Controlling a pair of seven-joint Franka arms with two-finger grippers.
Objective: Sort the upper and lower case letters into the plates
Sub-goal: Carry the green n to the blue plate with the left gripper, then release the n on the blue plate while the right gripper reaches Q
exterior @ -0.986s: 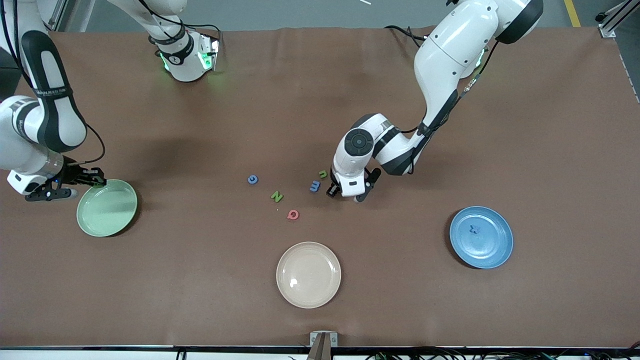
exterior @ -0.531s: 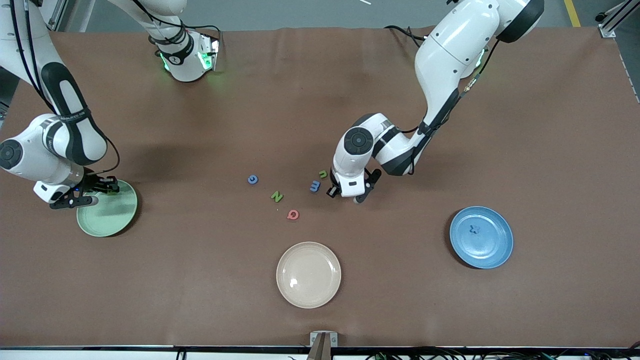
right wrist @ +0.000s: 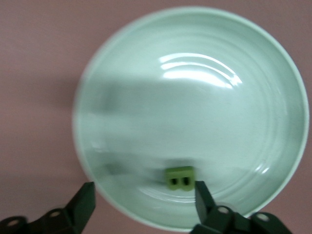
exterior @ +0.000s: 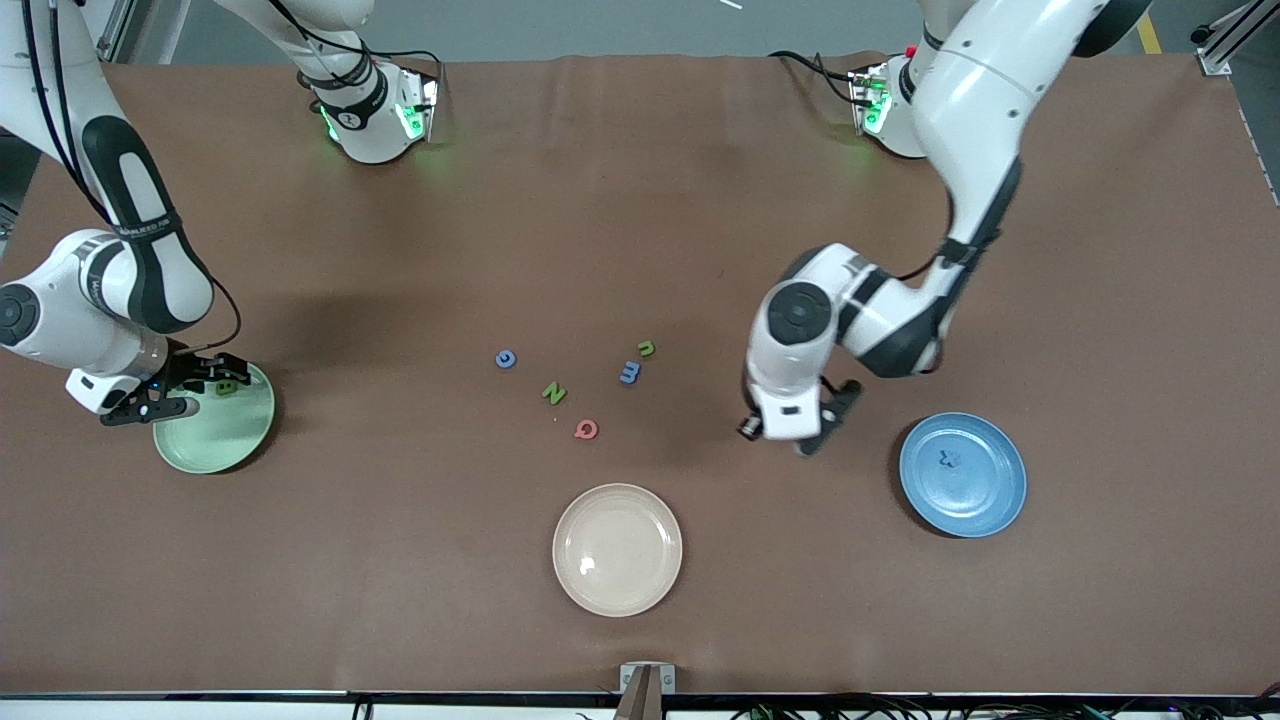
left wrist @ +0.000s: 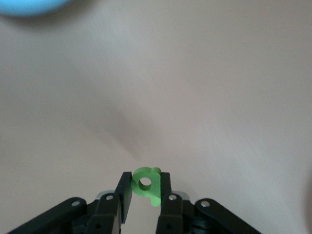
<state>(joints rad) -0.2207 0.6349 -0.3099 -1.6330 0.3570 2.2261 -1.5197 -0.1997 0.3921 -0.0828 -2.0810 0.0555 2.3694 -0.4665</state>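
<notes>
Two grippers are shown; the left gripper [left wrist: 145, 197], over bare table near the blue plate [exterior: 962, 474], pinches a green letter [left wrist: 146, 184], which could slip; the right gripper [right wrist: 145, 199] is spread above a green B [right wrist: 180, 177] in the green plate [right wrist: 122, 73].

A brown table [exterior: 640, 230] is carrying three plates and a small scatter of letters. The pale green plate [exterior: 222, 432] is sitting toward the right arm's end, the blue plate [exterior: 985, 480] toward the left arm's end, and the cream-beige plate [exterior: 617, 549] is lying between them, nearest the front camera. Near the middle, five letters are resting flat on the table: a blue one [exterior: 506, 358], a green N [exterior: 553, 393], a red one [exterior: 586, 430], a blue m [exterior: 630, 373] and a small green n [exterior: 646, 348].
</notes>
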